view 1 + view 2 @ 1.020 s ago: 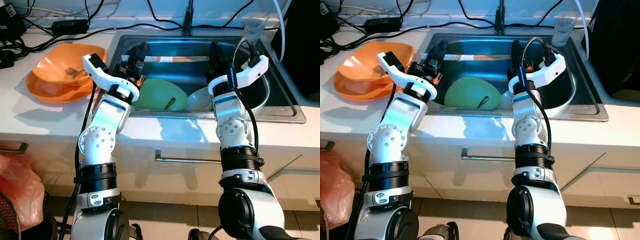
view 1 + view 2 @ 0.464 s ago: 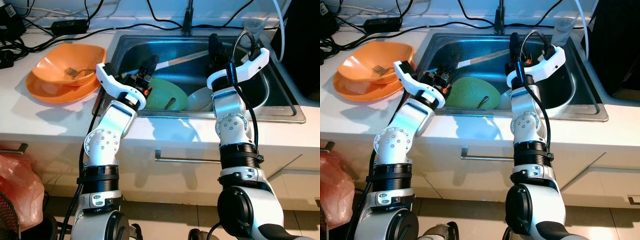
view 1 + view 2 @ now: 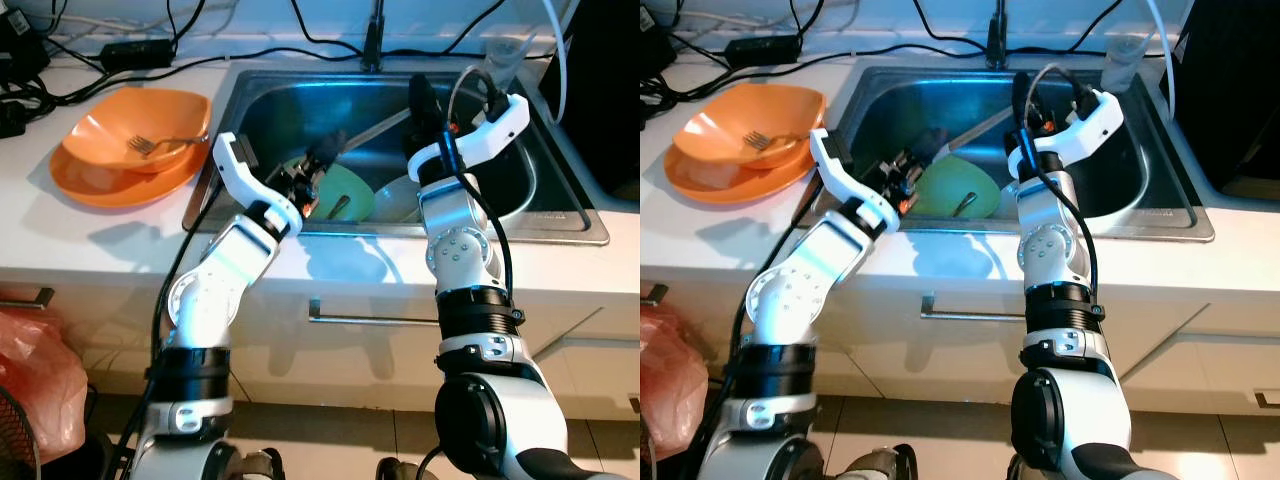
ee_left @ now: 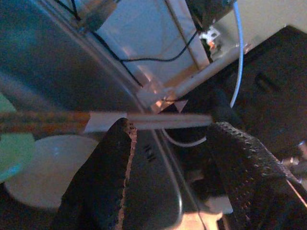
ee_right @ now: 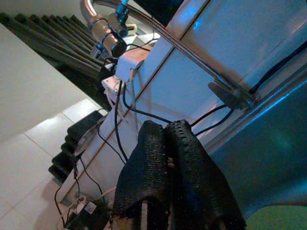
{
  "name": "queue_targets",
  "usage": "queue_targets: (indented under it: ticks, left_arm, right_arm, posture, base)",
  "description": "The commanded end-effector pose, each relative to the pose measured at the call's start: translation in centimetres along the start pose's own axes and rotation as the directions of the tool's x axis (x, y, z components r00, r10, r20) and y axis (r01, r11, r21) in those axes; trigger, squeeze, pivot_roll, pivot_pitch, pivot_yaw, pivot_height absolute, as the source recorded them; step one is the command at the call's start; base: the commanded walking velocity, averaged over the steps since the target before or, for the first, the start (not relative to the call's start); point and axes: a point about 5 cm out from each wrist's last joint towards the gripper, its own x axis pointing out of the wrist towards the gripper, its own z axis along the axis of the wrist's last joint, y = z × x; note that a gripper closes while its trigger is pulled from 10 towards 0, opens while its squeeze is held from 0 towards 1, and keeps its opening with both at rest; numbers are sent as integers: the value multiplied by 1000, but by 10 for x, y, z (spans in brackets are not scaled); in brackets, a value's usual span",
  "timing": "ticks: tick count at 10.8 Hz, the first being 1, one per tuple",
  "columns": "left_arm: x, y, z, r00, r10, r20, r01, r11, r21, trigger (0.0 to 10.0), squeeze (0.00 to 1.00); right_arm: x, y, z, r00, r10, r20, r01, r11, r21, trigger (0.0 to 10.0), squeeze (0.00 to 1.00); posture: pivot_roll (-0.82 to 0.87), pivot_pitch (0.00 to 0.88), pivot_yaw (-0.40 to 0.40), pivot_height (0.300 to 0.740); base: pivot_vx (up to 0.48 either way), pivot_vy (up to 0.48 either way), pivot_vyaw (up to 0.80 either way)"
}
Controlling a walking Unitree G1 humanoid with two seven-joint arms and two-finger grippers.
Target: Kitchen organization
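I see black cables and a power brick along the desk's back edge, a red bag on the floor.

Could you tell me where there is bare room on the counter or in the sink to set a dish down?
Bare counter lies in front of the orange bowls, and more along the sink's front edge. The sink is crowded: green plate, white bowl and both tools.

White desk before me: stacked orange plastic bowls holding a metal fork, black cables, inset steel sink.
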Motion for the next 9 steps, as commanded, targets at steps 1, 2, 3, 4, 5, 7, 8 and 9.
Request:
queue_targets:
  ticks: [1,2,3,4,5,7,8,9]
  left_arm:
    - [-4,0,-6,999,-15,-45,17,999,37,10000,1000]
    - [-9,-1,-11,996,-33,-82,39,997,71,10000,1000]
    - [-11,-2,-13,994,-47,-101,57,994,94,10000,1000]
    - [-12,-3,-13,993,-52,-106,64,992,113,10000,1000]
    - [-12,-3,-13,993,-51,-107,65,989,136,10000,1000]
    - [-16,-5,-9,991,-60,-122,87,970,227,10000,1000]
    - [-18,-4,-6,991,-48,-123,83,953,291,10000,1000]
    - [-21,-2,2,993,-28,-118,76,903,423,10000,1000]
  right_arm:
    - [3,4,-2,1000,8,-7,-8,1000,-23,0,0]
    - [2,4,-3,1000,9,-9,-10,999,-35,0,0]
    - [1,4,-4,1000,7,-11,-8,999,-40,0,0]
    - [1,3,-5,1000,6,-12,-6,999,-44,0,0]
    - [1,3,-5,1000,4,-12,-5,999,-48,0,0]
    - [1,2,-4,1000,4,-10,-4,997,-73,0,0]
    - [1,2,-4,1000,4,-12,-5,996,-87,0,0]
    - [0,2,-7,1000,14,-25,-17,991,-131,0,0]
  posture:
    - [14,109,62,740]
    - [20,108,60,740]
    - [21,109,59,740]
    - [22,111,60,740]
    - [21,112,61,740]
    - [26,115,58,740]
    - [26,115,58,740]
    - [30,117,57,740]
  base:
    - [0,0,0]
    - [0,0,0]
    - [0,0,0]
    - [0,0,0]
    - [0,0,0]
    - [0,0,0]
    - [0,0,0]
    - [0,0,0]
